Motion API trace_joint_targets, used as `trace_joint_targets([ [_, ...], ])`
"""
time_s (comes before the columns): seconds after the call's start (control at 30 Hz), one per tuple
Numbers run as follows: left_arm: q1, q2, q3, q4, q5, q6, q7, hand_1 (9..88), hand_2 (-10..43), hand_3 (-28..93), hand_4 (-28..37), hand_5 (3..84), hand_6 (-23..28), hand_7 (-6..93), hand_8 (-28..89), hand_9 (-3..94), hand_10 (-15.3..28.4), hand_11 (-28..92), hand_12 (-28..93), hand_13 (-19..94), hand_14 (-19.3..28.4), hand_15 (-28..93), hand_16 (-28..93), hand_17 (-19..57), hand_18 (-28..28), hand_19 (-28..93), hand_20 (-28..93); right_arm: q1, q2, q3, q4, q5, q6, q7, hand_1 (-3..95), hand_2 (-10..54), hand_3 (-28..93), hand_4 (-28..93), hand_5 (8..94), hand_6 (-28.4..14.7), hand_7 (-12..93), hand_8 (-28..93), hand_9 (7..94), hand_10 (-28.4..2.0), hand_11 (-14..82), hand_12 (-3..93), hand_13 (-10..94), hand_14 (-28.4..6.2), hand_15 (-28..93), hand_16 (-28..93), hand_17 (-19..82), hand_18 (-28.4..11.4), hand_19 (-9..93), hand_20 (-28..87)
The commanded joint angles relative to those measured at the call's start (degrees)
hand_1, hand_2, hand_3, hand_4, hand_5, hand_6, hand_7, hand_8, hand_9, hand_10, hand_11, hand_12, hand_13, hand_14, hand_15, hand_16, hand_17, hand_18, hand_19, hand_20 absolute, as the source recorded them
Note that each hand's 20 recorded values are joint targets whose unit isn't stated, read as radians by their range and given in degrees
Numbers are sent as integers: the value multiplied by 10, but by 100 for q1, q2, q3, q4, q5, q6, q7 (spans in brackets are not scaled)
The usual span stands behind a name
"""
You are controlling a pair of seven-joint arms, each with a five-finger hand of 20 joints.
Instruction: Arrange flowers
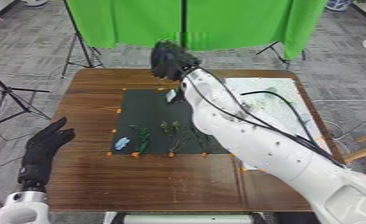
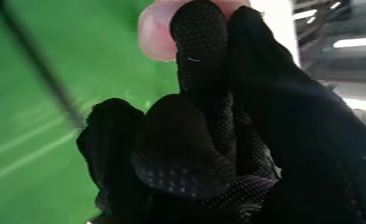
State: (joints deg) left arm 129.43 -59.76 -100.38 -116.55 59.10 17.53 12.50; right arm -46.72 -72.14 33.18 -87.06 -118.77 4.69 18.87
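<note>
My right hand [image 1: 172,62] is a dark blur over the table's far edge in the head view. In the right wrist view the same hand [image 2: 193,145] stands before green cloth, and a pale pink rounded thing [image 2: 156,32] shows close behind its upper part; whether the hand holds it is unclear. A dark mat [image 1: 148,112] carries a light blue flower [image 1: 122,143] at its near left corner, a green stem [image 1: 143,140] beside it and leafy stems [image 1: 174,134] farther right. Over the table's left side, my left hand [image 1: 43,151] is open and holds nothing.
A small pale part of my right wrist's mount shows over the mat's far side. Right of my right arm is a white sheet [image 1: 290,92], with a dark curved tube above it. The brown table [image 1: 91,105] ends before a green cloth [image 1: 242,25] and thin black stands.
</note>
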Motion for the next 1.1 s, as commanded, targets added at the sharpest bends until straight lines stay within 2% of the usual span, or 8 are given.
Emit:
trace_joint_targets([
  [0.03, -39, 23, 62, 52, -19, -86, 32, 312, 151, 697, -145, 397, 62, 106, -69, 440, 144, 212, 86, 368, 177, 183, -31, 75, 118, 162, 146, -203, -601, -563, 379, -168, -241, -48, 609, -95, 591, -163, 771, -6, 283, 124, 898, -78, 114, 464, 898, -4, 655, 369, 643, -131, 932, 622],
  [0.13, -22, 5, 65, 41, -9, -87, 29, 311, 151, 696, -148, 398, 62, 106, -69, 441, 145, 212, 86, 369, 176, 184, -31, 76, 118, 162, 145, -258, -664, -620, 490, -216, -309, -42, 608, -95, 592, -163, 772, -6, 276, 111, 902, -78, 108, 451, 900, -5, 654, 367, 644, -134, 932, 623],
  [0.53, -120, 39, 130, 93, -10, -149, 9, 305, 133, 698, -147, 399, 63, 104, -69, 441, 146, 212, 87, 369, 177, 182, -31, 75, 119, 165, 145, -198, -793, -786, 917, -378, -230, -6, 582, -95, 596, -163, 766, 3, 270, 99, 896, -79, 97, 446, 895, -8, 653, 367, 638, -136, 932, 624],
  [0.7, -117, 17, 144, 95, -3, -159, 11, 305, 123, 698, -146, 399, 63, 102, -68, 441, 146, 212, 88, 369, 177, 182, -30, 74, 119, 165, 146, -204, -803, -813, 975, -423, -242, -6, 556, -95, 594, -158, 728, 5, 262, 87, 877, -80, 96, 450, 886, -12, 655, 368, 632, -138, 932, 620],
  [0.93, -74, 5, 126, 84, -9, -152, 24, 305, 116, 699, -142, 398, 63, 102, -67, 440, 145, 211, 89, 369, 177, 181, -29, 74, 120, 163, 146, -240, -799, -820, 1035, -529, -394, -37, 530, -95, 584, -149, 695, 7, 232, 80, 851, -85, 141, 424, 884, -15, 651, 364, 627, -142, 932, 614],
  [1.1, -96, 6, 127, 95, -3, -179, 18, 305, 114, 699, -139, 399, 64, 101, -67, 441, 145, 210, 89, 370, 178, 182, -29, 74, 121, 163, 148, -219, -765, -888, 1056, -706, -413, -102, 488, -95, 634, -161, 666, 16, 215, 59, 838, -89, 178, 414, 883, -17, 650, 365, 624, -144, 932, 615],
])
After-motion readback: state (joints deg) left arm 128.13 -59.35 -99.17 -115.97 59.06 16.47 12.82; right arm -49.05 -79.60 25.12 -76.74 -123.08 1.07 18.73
